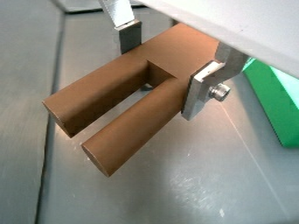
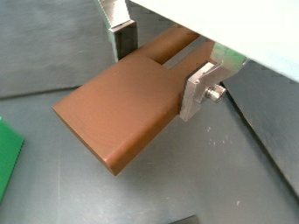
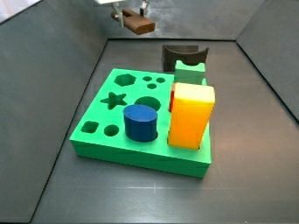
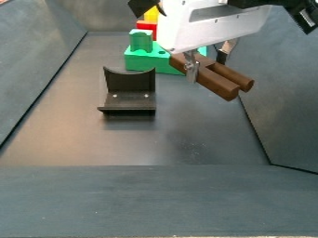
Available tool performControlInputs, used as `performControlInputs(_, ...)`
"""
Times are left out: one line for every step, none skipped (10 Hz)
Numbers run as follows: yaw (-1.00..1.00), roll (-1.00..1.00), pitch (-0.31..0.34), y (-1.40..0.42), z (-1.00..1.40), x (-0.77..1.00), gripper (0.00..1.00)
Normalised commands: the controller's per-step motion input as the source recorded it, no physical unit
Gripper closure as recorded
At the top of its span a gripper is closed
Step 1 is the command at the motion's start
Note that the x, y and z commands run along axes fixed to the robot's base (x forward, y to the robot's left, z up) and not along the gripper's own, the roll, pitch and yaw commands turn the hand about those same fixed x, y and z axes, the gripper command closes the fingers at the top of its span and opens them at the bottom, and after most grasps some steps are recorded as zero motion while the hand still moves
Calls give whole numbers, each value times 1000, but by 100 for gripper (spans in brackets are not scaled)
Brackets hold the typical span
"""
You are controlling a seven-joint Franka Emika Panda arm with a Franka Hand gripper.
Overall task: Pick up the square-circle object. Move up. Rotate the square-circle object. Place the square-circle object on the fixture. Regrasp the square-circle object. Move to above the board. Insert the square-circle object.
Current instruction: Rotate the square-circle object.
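Note:
My gripper (image 1: 163, 68) is shut on the square-circle object (image 1: 122, 96), a dark-brown peg with a thick square end (image 2: 117, 109) and two narrower prongs. It holds the peg in the air, clear of the floor, as both side views show: gripper (image 4: 205, 58) with peg (image 4: 221, 82), and gripper (image 3: 126, 13) with peg (image 3: 140, 24). The silver fingers (image 1: 201, 92) clamp the peg's sides. The dark fixture (image 4: 126, 90) with its U-shaped notch stands on the floor, apart from the peg. It sits behind the green board (image 3: 117, 122) in a side view (image 3: 184, 57).
A blue cylinder (image 3: 142, 121) and a tall yellow-orange block (image 3: 193, 114) stand in the board. The board's edge shows in both wrist views (image 1: 278, 101) (image 2: 6, 153). Sloping grey walls (image 4: 50, 65) ring the dark floor.

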Motion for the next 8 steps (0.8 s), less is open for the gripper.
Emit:
performControlInputs(-1000,-18,-6,18,0,4,100)
performControlInputs(-1000,-20,-7,18,0,4,100)
performControlInputs(-1000,-24,-8,18,0,4,100)
performControlInputs(-1000,-29,-10,18,0,4,100)
performControlInputs(-1000,-38,-13,18,0,4,100)
performControlInputs(-799,-40,-14,18,0,4,100)
performControlInputs(-630,-40,-14,18,0,4,100)
performControlInputs(-368,-40,-14,18,0,4,100)
